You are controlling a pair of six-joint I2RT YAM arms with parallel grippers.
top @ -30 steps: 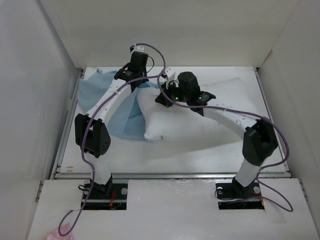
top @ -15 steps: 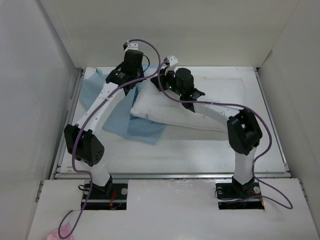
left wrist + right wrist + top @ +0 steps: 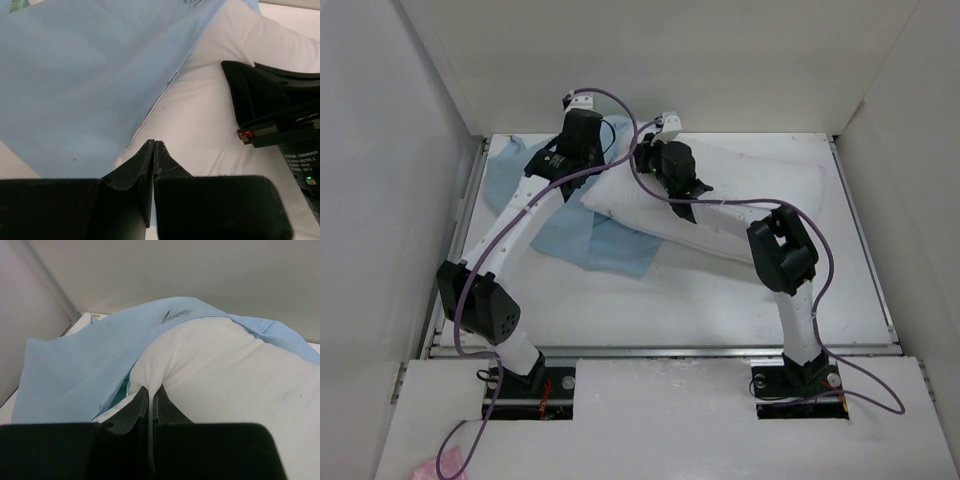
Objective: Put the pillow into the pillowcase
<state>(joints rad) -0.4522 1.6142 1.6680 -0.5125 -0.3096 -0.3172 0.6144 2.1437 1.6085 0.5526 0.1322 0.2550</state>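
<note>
One pinch, a slim one.
Holds left tool (image 3: pixel 153 146) by pillowcase (image 3: pixel 590 240) hem, just left of counter's centre, and clamps right tool (image 3: pixel 150 391) on pillow (image 3: pixel 760 180) corner just beside; risks losing the thin fold, or dragging the hem shut before the corner enters.

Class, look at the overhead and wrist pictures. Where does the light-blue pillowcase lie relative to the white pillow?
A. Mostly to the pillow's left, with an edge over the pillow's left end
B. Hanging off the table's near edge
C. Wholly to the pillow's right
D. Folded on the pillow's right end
A: from above, the pillowcase spreads left of the pillow, and the right wrist view shows its blue edge lying over the pillow's end.
</note>
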